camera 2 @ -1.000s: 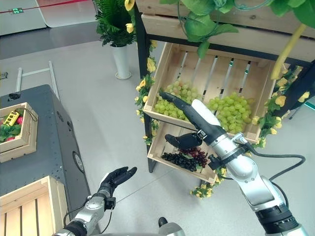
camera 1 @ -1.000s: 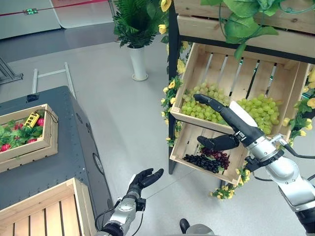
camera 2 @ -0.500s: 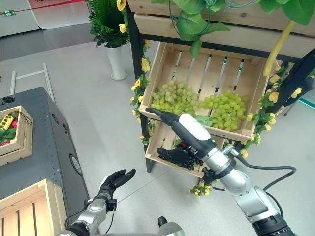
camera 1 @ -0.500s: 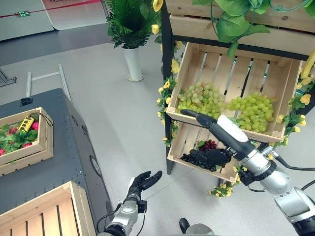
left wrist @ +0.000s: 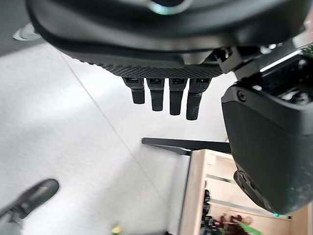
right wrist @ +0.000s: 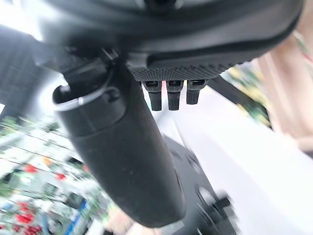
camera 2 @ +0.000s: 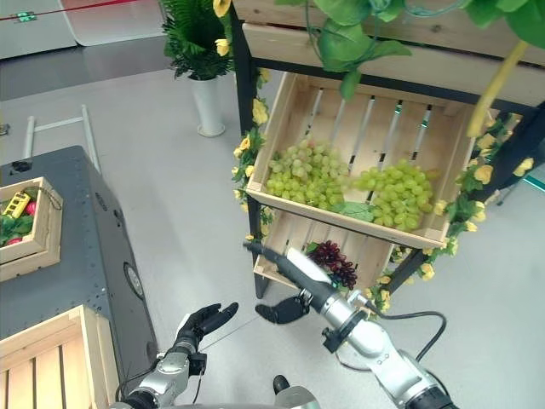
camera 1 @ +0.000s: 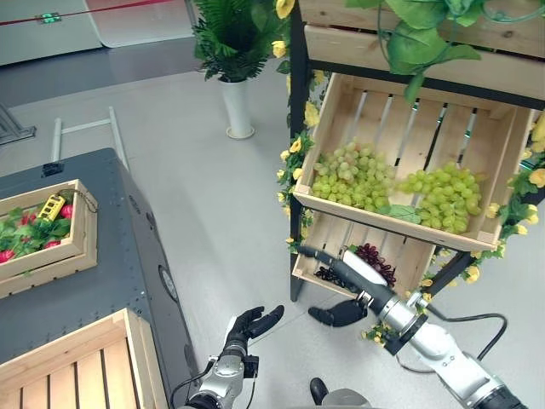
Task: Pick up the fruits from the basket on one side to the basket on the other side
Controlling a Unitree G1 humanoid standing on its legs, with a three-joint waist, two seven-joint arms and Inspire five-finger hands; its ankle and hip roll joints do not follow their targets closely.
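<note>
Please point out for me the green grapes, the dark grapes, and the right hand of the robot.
green grapes (camera 1: 353,176), left eye view, middle of the left bunch
dark grapes (camera 1: 375,259), left eye view, reddish cluster in the lower crate
right hand (camera 1: 339,314), left eye view, on the palm

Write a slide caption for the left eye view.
Right hand open and empty below the dark grapes crate; left hand idle.
</note>
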